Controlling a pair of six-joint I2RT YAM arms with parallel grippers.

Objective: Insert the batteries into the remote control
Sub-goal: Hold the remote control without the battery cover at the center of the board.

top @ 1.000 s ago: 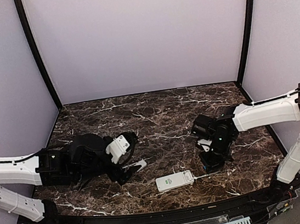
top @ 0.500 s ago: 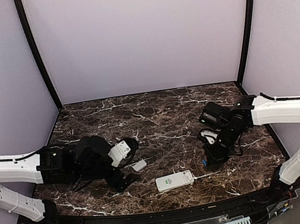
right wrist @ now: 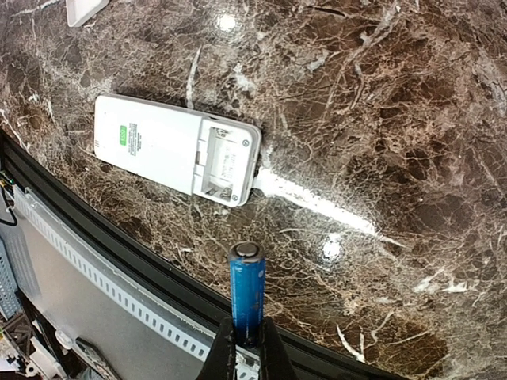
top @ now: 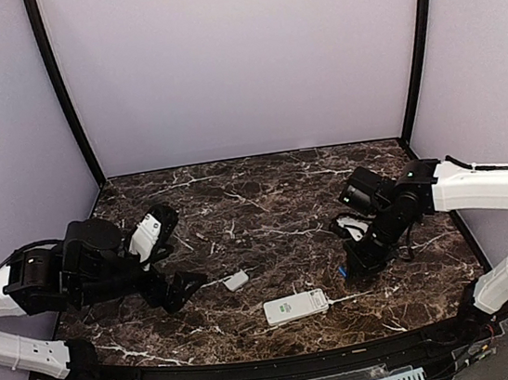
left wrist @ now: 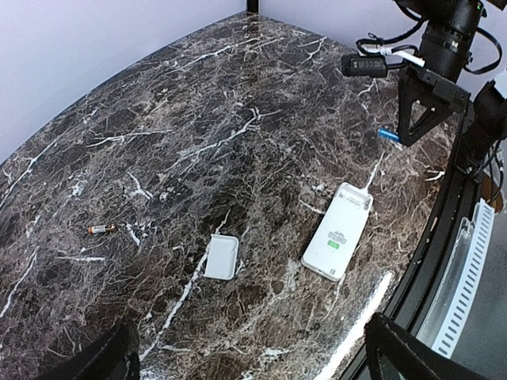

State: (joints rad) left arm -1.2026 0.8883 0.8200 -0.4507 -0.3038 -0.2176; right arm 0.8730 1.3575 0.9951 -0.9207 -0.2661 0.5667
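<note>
The right pincer [right wrist: 244, 339] is clamped on the lower end of the blue battery [right wrist: 246, 289], which sticks straight out beyond the fingertips, its metal cap leading. It hangs above the table [right wrist: 412, 119], not touching it.

Ahead of that cap and a little to the pincer's left lies the remote [right wrist: 150, 142], back up, its bay [right wrist: 226, 162] open at the end nearest the pincer. The remote's long axis runs crosswise to the held battery, but the bay's long side runs across the remote, so I judge that the battery already lines up roughly with the bay. I cannot tell which way the bay's contacts face.

Further off to the left, past the remote, lies the loose cover [left wrist: 221, 256], apart from it.

The left pincer [top: 179, 288] is spread wide and holds nothing. It lies beyond the cover, well away from the remote; the right pincer is the nearer. The other battery [left wrist: 102, 229] lies on the table ahead of the left pincer and to its left, well apart from the remote.
</note>
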